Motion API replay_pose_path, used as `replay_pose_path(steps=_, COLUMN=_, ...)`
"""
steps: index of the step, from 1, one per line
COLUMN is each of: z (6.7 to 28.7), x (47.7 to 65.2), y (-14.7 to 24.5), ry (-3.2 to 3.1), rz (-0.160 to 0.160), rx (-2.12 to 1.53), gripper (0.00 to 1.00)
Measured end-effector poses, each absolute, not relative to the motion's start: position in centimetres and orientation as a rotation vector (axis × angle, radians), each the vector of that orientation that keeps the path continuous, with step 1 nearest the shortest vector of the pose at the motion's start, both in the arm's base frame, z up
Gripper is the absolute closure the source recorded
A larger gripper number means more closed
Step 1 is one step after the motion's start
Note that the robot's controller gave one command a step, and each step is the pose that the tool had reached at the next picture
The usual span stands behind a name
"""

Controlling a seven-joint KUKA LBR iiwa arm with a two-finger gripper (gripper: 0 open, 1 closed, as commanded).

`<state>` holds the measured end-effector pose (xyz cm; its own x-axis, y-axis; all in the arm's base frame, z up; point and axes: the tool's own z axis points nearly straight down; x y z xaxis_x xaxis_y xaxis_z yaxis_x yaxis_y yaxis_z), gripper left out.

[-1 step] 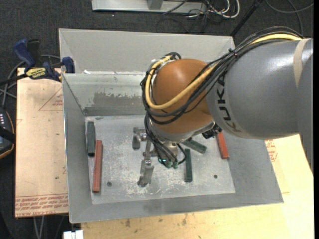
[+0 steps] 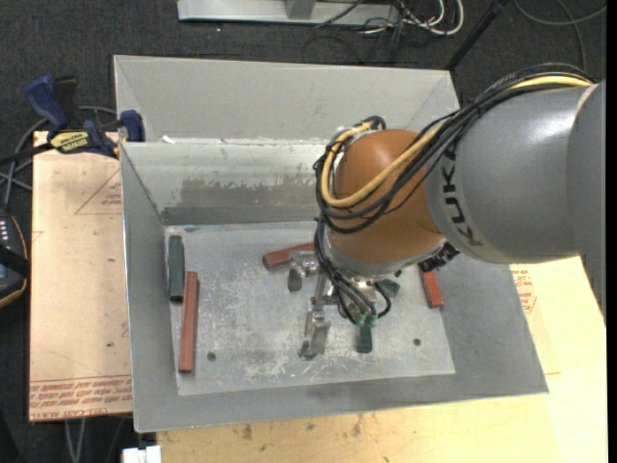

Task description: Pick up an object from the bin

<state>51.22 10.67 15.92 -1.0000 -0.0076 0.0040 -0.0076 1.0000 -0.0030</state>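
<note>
I am seeing the gripper (image 2: 338, 338) hanging near the brown stick (image 2: 287, 256) in the bin (image 2: 289, 400), fingers spread and gripping nothing.

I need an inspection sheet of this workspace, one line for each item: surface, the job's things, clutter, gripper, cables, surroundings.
Surface: grey metal bin, floor scratched and worn.
Job's things: red-brown piece and small green piece lie nearest the gripper; whether either is held, cannot tell.
Clutter: dark grey bar and long red-brown bar by the left wall; short red piece on the right.
Gripper: gripper low over the middle of the floor, under the orange cover.
Cables: yellow and black cables run over the cover.
Surroundings: dark floor with loose cables beyond the far wall.
</note>
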Motion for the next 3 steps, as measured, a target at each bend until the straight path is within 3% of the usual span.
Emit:
replay_pose_path(steps=1, z=10.7, x=50.0, y=10.5, ry=-3.128, rz=0.0, rx=0.23, gripper=0.0)
replay_pose_path(steps=2, z=6.9, x=52.7, y=5.2, ry=-3.051, rz=0.001, rx=0.748, gripper=0.0)
replay_pose_path(steps=3, z=16.9, x=57.0, y=8.8, ry=-3.079, rz=-0.002, rx=0.691, gripper=0.0)
